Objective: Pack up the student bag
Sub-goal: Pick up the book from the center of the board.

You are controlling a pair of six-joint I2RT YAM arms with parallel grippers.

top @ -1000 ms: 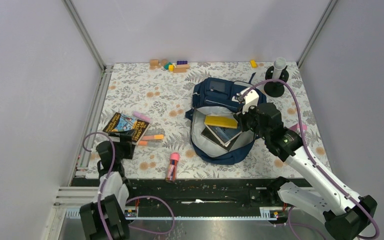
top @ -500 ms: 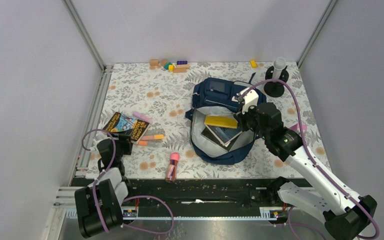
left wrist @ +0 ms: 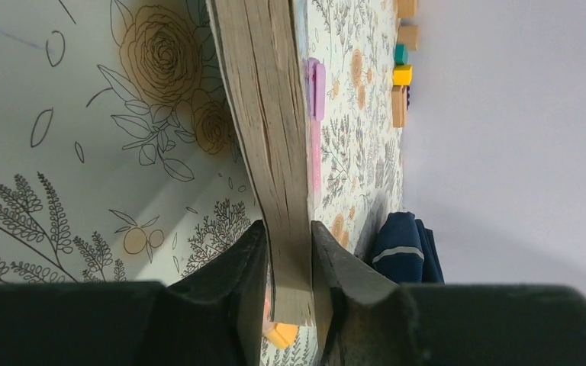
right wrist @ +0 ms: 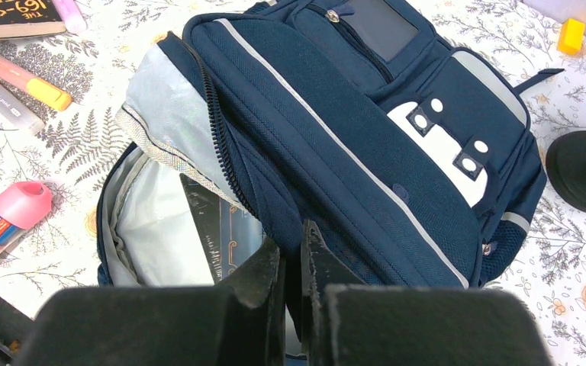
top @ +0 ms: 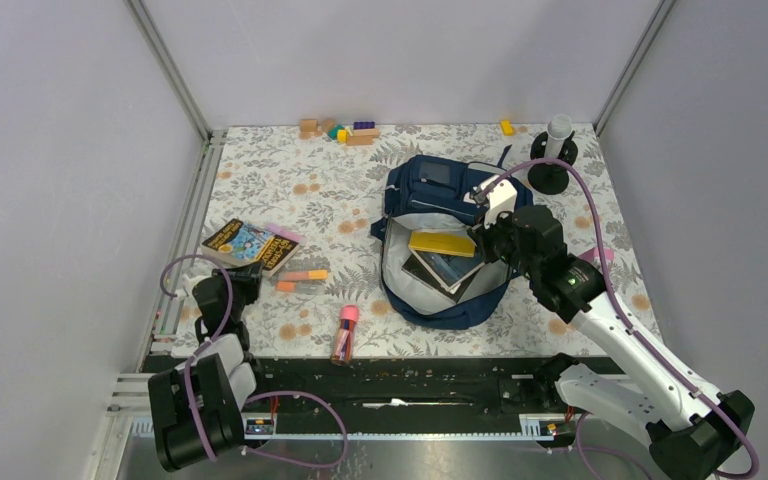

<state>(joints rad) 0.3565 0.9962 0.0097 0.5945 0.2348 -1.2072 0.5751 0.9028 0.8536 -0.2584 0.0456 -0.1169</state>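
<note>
Top external view has the bag (top: 430, 182) lying right of centre on the floral cloth (top: 290, 190), its main pocket open toward the arms, with a yellow book (top: 442, 243) on darker books (top: 447, 270) inside. The right claw (top: 483, 238) sits at the opening's right rim. Its wrist view shows the fingers (right wrist: 263, 274) pressed nearly together, pinching the navy edge of the bag. At the left, the left claw (top: 247, 277) meets the near edge of a paperback (top: 245, 243). Its wrist view shows both fingers against the covers, closing on the paperback with the page edges between them. Just right of the paperback lie orange highlighters (top: 305, 275), and a pink-capped tube (top: 345, 333) lies near the front edge, between paperback and bag. Coloured blocks (top: 340, 130) sit along the far edge, and a black stand (top: 550, 172) is just beyond the bag's far right corner.
</note>
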